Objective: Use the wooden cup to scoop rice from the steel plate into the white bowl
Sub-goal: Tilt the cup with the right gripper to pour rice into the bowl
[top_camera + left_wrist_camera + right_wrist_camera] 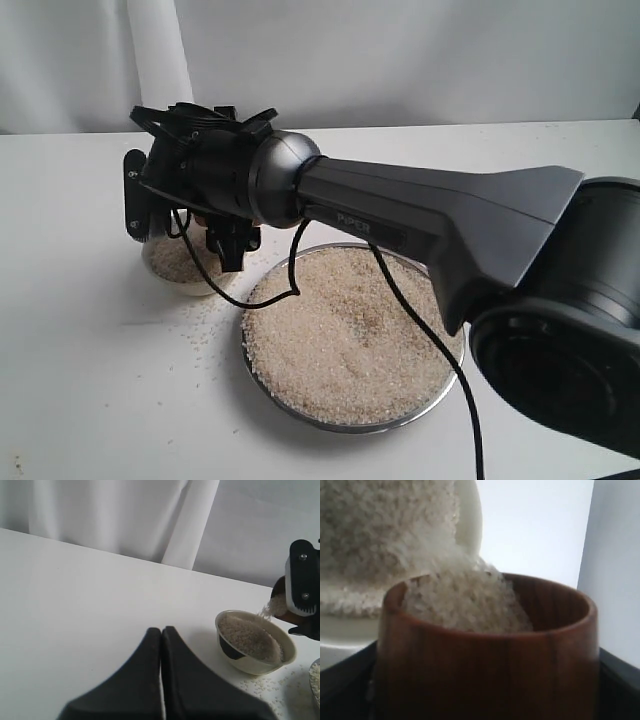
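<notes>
**Right end effector tips wooden cup of rice over white bowl**

Clamped on the wooden cup, it holds it tilted above the nearly full white bowl, and grains stream in. The steel plate, heaped with more rice, sits on the table just right of the bowl. The left end effector has its fingers pressed together, holding nothing.

White table, pale wall, white curtain

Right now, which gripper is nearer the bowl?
Right. The right gripper holds the cup tipped over the bowl, pouring rice; the left gripper, shut, is well apart from it.
</notes>
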